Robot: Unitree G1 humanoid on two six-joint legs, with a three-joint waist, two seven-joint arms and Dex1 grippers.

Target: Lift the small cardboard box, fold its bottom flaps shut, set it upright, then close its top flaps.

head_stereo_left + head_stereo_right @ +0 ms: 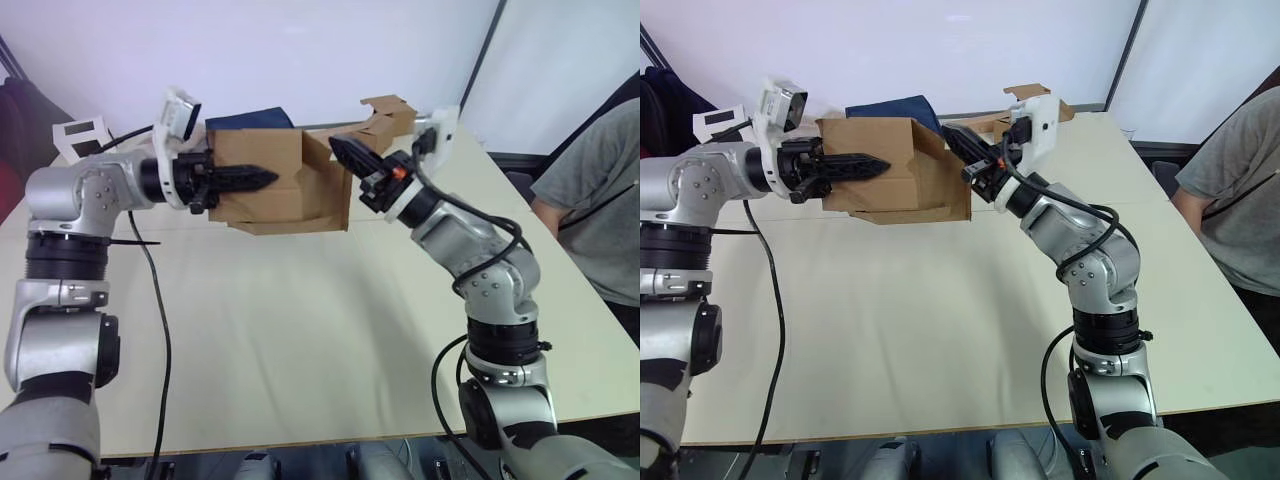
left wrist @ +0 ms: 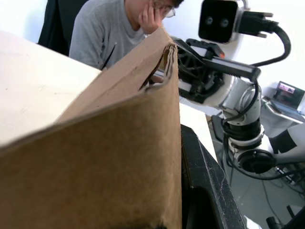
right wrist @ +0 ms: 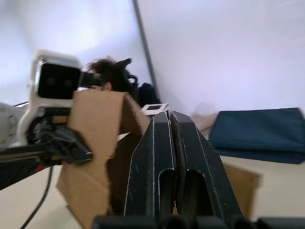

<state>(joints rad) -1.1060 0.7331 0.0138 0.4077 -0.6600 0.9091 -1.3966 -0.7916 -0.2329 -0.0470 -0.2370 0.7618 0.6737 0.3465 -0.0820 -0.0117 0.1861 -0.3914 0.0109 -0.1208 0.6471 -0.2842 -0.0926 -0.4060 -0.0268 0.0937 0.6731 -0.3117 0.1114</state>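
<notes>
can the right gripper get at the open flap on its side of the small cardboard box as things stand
Probably yes. The right gripper, fingers shut, already sits at the flap on that end of the small cardboard box, which the left gripper holds in the air above the table. Nothing stands between them.

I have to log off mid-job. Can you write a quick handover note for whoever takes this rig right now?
Left gripper: shut on the small cardboard box, holding it above the table.
Right gripper: fingers shut, at the box's open right end by a flap; contact unclear.
Done: box lifted.
Left: fold the bottom flaps, set it upright, close the top flaps. A person sits at the table's right side.
</notes>
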